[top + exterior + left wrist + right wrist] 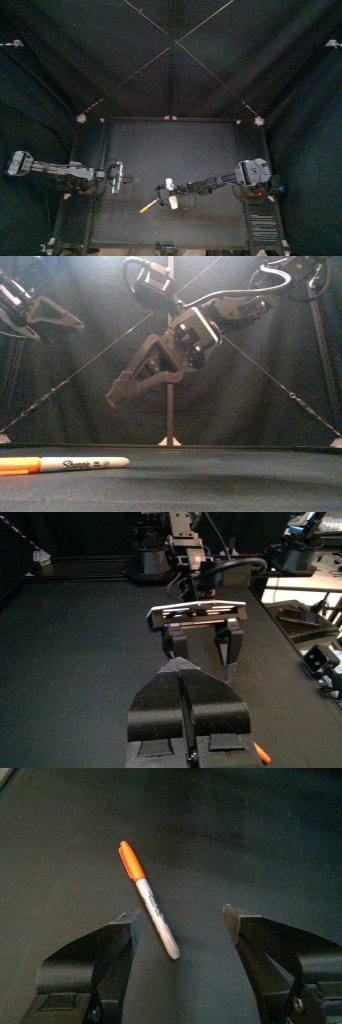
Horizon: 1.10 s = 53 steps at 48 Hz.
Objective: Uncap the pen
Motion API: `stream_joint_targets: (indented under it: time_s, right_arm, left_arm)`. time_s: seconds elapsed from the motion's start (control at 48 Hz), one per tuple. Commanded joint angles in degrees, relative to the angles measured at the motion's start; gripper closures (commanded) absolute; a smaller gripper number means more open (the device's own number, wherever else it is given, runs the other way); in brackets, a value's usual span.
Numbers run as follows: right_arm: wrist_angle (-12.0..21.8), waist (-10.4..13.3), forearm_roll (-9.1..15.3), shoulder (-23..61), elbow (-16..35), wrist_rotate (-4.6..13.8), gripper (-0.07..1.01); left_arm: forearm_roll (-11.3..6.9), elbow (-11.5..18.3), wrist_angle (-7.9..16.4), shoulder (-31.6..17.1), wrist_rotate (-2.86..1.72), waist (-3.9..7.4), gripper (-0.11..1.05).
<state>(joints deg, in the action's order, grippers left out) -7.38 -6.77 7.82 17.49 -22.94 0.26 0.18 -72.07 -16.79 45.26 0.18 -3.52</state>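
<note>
A marker pen (74, 464) with a white barrel and an orange cap (16, 467) lies flat on the black table, near the front and left of centre (151, 204). My right gripper (178, 918) hangs open above it, apart from it. In the right wrist view the pen (147, 903) lies just beyond and between the jaws, cap end farthest away. In the front view this gripper (127, 384) is well above the table. My left gripper (187, 664) (118, 178) is shut on nothing and sits to the left of the pen. The left wrist view looks toward the right gripper (198, 627).
The black table (187, 150) stretches behind and to both sides of the pen. The right arm (221, 180) reaches in low from the right, and the left arm (60, 170) reaches in across the left edge.
</note>
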Motion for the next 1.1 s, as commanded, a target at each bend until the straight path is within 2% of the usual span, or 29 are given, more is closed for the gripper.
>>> stream_joint_targets:
  time_s: [0.021,0.229,0.375,0.625,0.812,0.958,1.104]
  right_arm:
    - [2.5,-0.2,-1.3,0.0,3.1,0.09,-0.01]
    - [10.7,-0.4,-3.2,3.6,7.8,-0.18,-0.01]
    - [13.6,-0.7,-3.3,5.1,9.8,-0.26,-0.01]
    - [14.9,-1.1,-4.4,6.2,10.2,-0.26,0.03]
    - [15.0,-1.3,-4.8,7.5,10.3,-0.26,0.17]
    - [16.1,-1.4,-5.3,7.6,9.8,-0.09,0.29]
    - [16.7,-1.1,-5.7,4.7,8.2,0.26,0.35]
  left_arm:
    - [0.0,0.7,-0.3,-0.2,-0.09,-0.09,0.93]
    - [0.09,0.7,-0.3,-0.2,-0.18,-0.09,0.93]
    - [0.0,0.6,-0.3,-0.2,-0.18,-0.09,0.93]
    - [0.0,0.4,-0.2,-0.2,-0.18,-0.09,0.93]
    - [0.0,0.4,-0.2,-0.2,-0.18,-0.09,0.92]
    - [0.0,0.4,-0.3,-0.2,-0.35,-0.09,0.9]
    - [-1.58,0.7,-1.0,-0.2,-0.35,0.0,0.82]
